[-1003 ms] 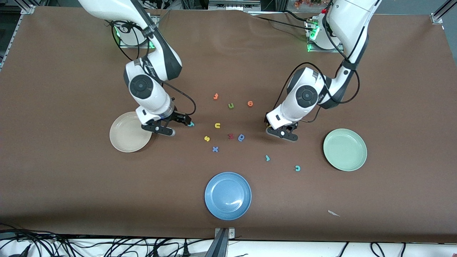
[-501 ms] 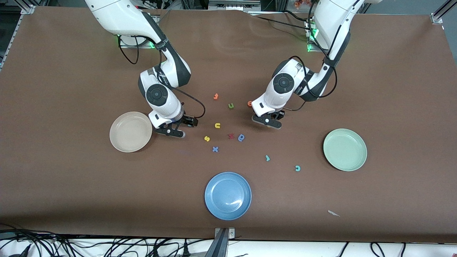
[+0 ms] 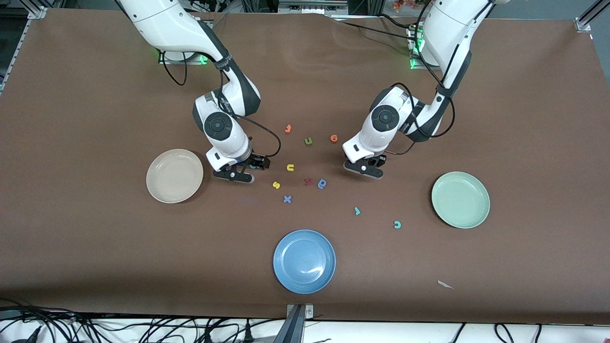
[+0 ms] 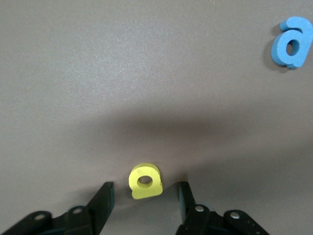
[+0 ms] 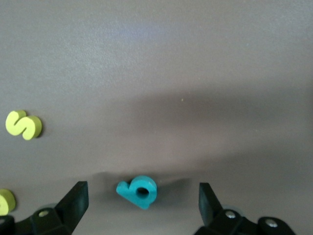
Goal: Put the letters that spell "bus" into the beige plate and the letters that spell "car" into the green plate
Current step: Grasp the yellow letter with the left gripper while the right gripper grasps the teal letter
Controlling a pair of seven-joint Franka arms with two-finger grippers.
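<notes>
My left gripper (image 4: 144,198) is low over the table, open, with the yellow "a" (image 4: 145,180) lying between its fingers and a gap on each side. My right gripper (image 5: 142,203) is open wide around the teal "b" (image 5: 138,191), touching nothing. In the front view the left gripper (image 3: 364,168) hides the "a" and the right gripper (image 3: 239,171) hides part of the "b". The yellow "u" (image 3: 289,167) and yellow "s" (image 3: 276,185) lie between the arms. The teal "r" (image 3: 357,210) and teal "c" (image 3: 397,224) lie nearer the camera. The beige plate (image 3: 162,188) and the green plate (image 3: 460,212) hold nothing.
A blue plate (image 3: 304,274) sits nearest the camera. Other loose letters lie mid-table: an orange "t" (image 3: 288,128), a green "u" (image 3: 308,141), an orange "o" (image 3: 334,138), a red letter (image 3: 308,181), a blue "a" (image 3: 322,183) and a blue "x" (image 3: 287,199).
The right gripper has moved from the beige plate's edge toward the table's middle. The left gripper swung toward the middle, then came slightly back.
</notes>
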